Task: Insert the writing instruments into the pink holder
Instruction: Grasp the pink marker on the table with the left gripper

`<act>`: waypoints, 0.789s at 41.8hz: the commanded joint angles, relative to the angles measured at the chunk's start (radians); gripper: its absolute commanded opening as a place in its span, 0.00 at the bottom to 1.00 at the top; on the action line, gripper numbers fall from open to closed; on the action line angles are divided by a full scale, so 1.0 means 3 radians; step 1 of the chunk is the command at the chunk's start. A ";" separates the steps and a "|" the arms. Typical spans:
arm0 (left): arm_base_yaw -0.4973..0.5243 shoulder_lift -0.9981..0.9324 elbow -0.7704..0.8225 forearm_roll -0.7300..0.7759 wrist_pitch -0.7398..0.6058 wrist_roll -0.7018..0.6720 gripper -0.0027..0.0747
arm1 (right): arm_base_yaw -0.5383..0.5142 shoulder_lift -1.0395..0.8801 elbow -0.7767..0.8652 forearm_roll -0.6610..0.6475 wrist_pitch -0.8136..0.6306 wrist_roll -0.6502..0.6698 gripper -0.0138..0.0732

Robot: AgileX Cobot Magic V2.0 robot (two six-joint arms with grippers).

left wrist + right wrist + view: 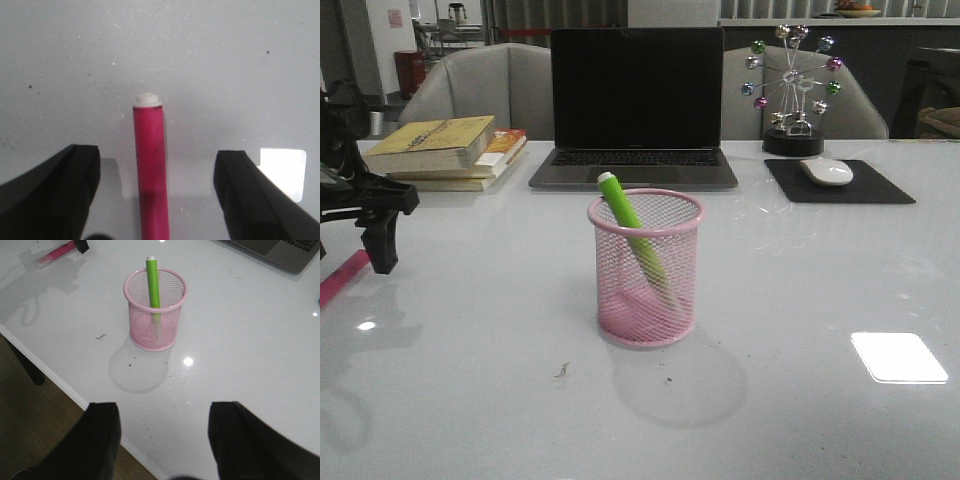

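White worktop [470,400] held the pink marker [150,175] flat, white tip pointing away, between the left gripper's [156,195] wide-open jaws, untouched; right gripper [165,440] spread, empty.

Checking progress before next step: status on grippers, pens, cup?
Left gripper open, straddling pink pen lying on table. Right gripper open, empty, held back from cup. Green pen in cup, leaning. Nothing in the way.
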State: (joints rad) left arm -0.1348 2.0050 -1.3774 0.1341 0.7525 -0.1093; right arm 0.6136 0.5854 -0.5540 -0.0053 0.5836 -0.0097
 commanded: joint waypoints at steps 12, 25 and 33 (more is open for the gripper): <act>0.0009 -0.0078 -0.0132 -0.0008 -0.0182 -0.0009 0.72 | -0.0002 -0.0004 -0.0093 -0.0044 -0.0235 -0.0030 0.73; 0.0031 -0.0078 -0.0132 -0.0146 -0.0136 -0.0009 0.53 | -0.0002 -0.0004 -0.0093 -0.0044 -0.0235 -0.0030 0.73; 0.0129 -0.0078 -0.0132 -0.0222 -0.0052 0.0006 0.48 | -0.0002 -0.0004 -0.0093 -0.0044 -0.0235 -0.0030 0.73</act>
State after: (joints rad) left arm -0.1074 2.0331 -1.3858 0.0772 0.7380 -0.1076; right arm 0.6136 0.5854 -0.5540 -0.0053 0.5836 -0.0097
